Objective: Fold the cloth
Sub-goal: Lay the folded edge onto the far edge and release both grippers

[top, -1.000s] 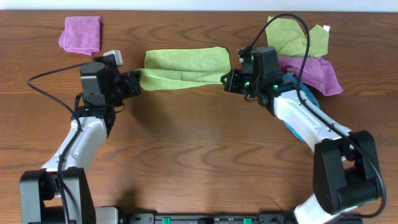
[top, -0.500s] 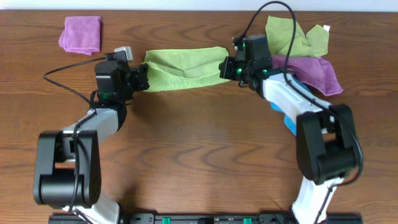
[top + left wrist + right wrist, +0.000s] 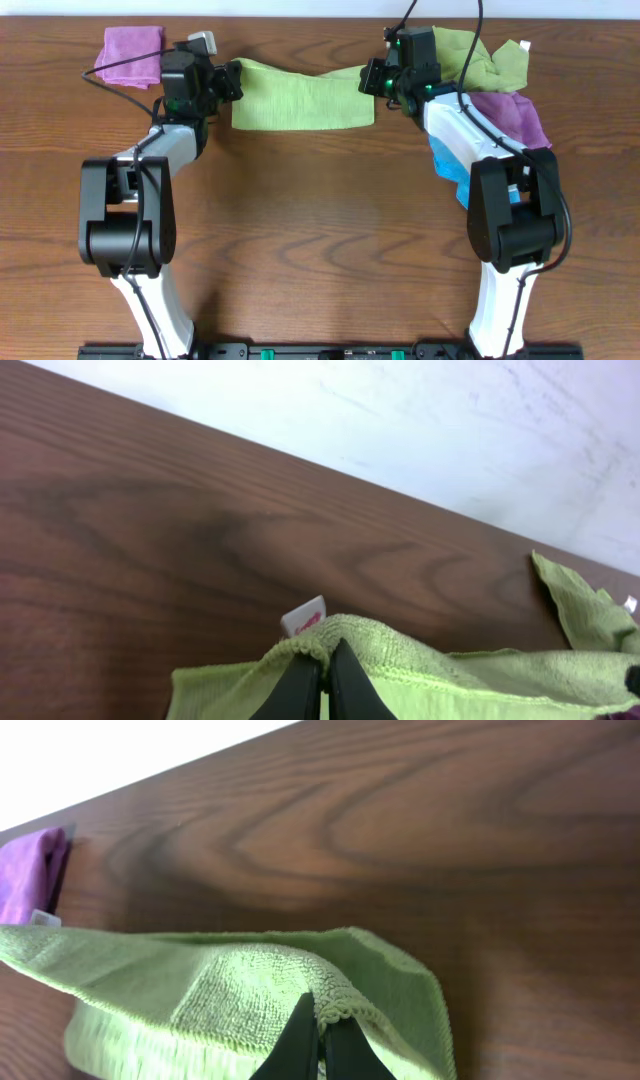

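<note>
Green cloth (image 3: 300,100) hangs stretched between my left gripper (image 3: 233,82) and right gripper (image 3: 369,80), both pinched tight on opposite ends.

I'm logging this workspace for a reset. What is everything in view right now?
held cloth: 1, green, stretched between both claws near the far edge
folded cloth: 1, purple, far left
loose green cloth: 1, green, far right heap
loose purple cloth: 1, purple, same heap
blue cloth: 1, blue, partly under right arm
table: 1, brown wood
left claw: 1, black, shut on held cloth
right claw: 1, black, shut on held cloth
</note>
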`<state>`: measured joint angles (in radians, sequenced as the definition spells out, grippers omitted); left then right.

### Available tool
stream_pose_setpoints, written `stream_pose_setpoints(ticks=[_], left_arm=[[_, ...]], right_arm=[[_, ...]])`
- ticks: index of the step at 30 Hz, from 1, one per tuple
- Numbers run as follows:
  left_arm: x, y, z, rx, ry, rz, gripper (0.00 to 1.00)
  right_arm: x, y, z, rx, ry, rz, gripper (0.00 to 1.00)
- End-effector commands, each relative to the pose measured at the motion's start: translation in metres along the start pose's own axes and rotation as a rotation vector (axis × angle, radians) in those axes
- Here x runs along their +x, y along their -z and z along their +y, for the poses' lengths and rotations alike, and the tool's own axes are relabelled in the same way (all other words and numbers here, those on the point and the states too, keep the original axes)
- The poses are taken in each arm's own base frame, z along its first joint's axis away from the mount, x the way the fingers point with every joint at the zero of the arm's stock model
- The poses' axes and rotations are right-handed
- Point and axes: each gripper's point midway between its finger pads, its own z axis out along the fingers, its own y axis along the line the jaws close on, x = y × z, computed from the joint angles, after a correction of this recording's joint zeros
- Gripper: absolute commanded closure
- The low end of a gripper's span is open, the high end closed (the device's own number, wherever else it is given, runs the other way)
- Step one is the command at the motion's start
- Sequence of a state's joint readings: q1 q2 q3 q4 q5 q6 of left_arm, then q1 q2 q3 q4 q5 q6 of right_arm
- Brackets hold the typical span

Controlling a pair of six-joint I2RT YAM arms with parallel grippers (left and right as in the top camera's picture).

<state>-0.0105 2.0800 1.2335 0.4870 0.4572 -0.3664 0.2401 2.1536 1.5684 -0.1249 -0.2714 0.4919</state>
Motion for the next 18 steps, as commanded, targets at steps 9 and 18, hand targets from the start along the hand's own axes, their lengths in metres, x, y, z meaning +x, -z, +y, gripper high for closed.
stream_pose_setpoints(ticks=[9,18], left_arm=[[0.05,-0.002,0.009,-0.011,0.09,0.215,0.95],[0.063,0.009,0.031,-0.083,0.146,0.279,0.94]], right_arm=[[0.032,-0.004,-0.018,0.052,0.026,0.137,0.98],[0.036,-0.004,-0.016,0.042,0.032,0.157,0.99]])
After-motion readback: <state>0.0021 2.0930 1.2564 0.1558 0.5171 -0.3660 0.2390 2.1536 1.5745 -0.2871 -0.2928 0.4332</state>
